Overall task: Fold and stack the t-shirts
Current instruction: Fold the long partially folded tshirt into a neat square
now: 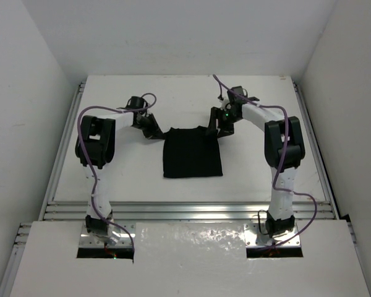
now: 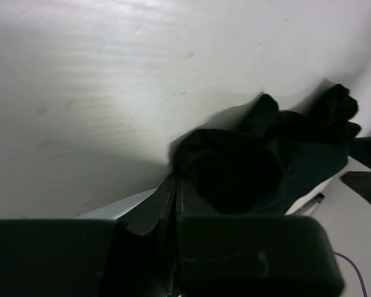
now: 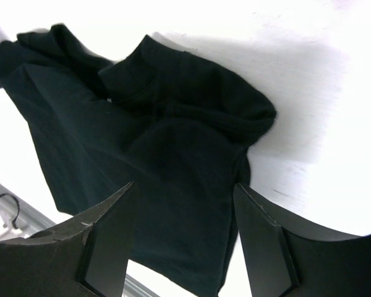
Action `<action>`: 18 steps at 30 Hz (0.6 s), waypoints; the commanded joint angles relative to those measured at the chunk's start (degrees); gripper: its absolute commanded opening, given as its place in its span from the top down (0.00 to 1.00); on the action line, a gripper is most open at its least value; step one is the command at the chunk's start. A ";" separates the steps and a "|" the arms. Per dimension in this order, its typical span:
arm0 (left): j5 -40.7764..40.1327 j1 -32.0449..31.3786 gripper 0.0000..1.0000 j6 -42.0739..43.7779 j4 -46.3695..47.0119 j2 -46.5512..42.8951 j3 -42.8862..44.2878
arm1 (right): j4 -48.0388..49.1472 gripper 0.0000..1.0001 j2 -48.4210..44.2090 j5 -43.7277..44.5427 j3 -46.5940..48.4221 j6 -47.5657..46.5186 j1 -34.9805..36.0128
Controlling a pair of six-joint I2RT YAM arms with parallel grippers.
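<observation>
At the near edge the two arm bases [image 1: 277, 226] sit in cut-outs of a glossy white sill [image 1: 191, 253]. Just past them a band of metal rails [image 1: 185, 211] runs the width of the bench [image 1: 123, 179]. From there the left arm [image 1: 96, 141] and the right arm [image 1: 284, 143] rise and bend inward, each with a purple cable [image 1: 94, 185] looping along it. Between them, about midway across the white bench, lies the t-shirt [image 1: 193, 156]. It is plain black, folded into a roughly square pad that lies flat. Its near edge is straight and its far edge reaches sideways at both corners toward the hands.

The left hand [image 2: 175, 184] is at the far left corner of the t-shirt. Its fingers are pressed together with no gap, and a bunched, crumpled fold of black cloth starts right at their tips, so it has that corner pinched. The right hand [image 3: 185, 189] is at the far right corner with its fingers spread wide apart. The rumpled corner of cloth lies on the bench in the gap and beyond the tips. Neither finger can be seen pressing on it, so this hand has hold of nothing.

Beyond the hands the white bench runs on to the far wall [image 1: 185, 37]
</observation>
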 commanded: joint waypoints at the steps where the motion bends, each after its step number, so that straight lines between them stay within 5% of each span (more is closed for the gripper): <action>1: 3.22 -1.52 1.00 0.04 2.97 4.48 1.57 | 0.34 0.37 2.69 -3.65 1.87 -0.78 0.56; 13: 10.78 -1.70 1.00 -1.02 7.46 4.57 -0.01 | -0.18 0.37 7.62 -6.37 8.02 -0.52 2.15; 18: 0.01 1.19 0.98 -1.37 5.43 -0.16 -4.21 | -2.64 0.37 7.72 -3.48 9.52 -1.66 2.15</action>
